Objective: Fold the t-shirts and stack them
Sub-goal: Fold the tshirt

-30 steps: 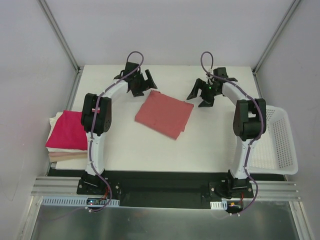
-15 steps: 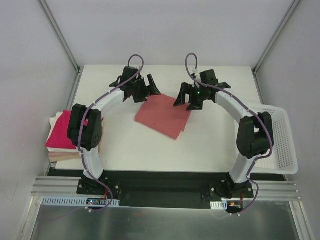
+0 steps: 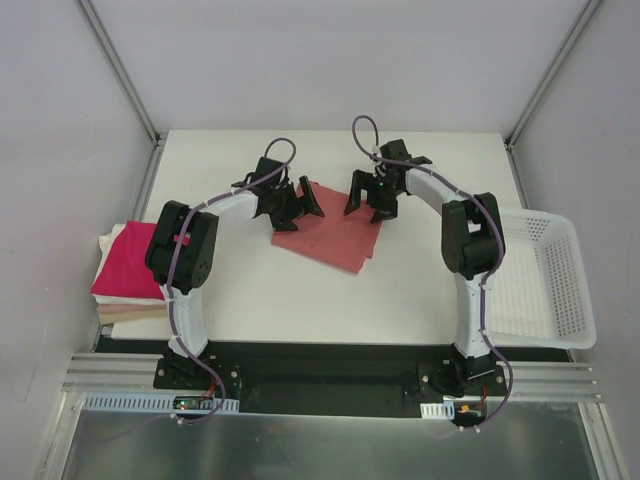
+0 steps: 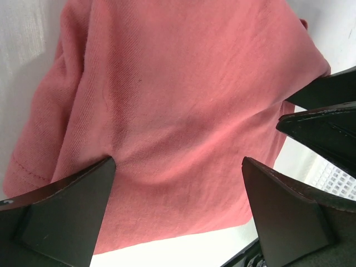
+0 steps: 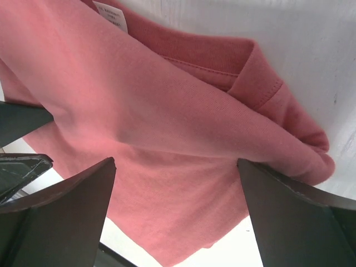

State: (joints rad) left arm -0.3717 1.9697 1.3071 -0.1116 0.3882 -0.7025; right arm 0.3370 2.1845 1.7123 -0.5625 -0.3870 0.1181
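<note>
Closed in with left gripper (image 3: 297,203) and right gripper (image 3: 370,198) over the folded salmon t-shirt (image 3: 335,238), flat on the white table (image 3: 250,295), fingers spread wide, pinching nothing. Looked set to carry it to the magenta-topped stack (image 3: 132,265).

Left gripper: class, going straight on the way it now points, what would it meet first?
The left gripper, jaws open, points down at the folded salmon t-shirt; it would likely meet that cloth first, though depth is unclear.

We see L gripper (image 3: 297,208) & R gripper (image 3: 370,203), jaws wide, over far edge of salmon tee (image 3: 335,240). Magenta tee (image 3: 130,262) lies well left of it, basket (image 3: 575,290) well right.
</note>
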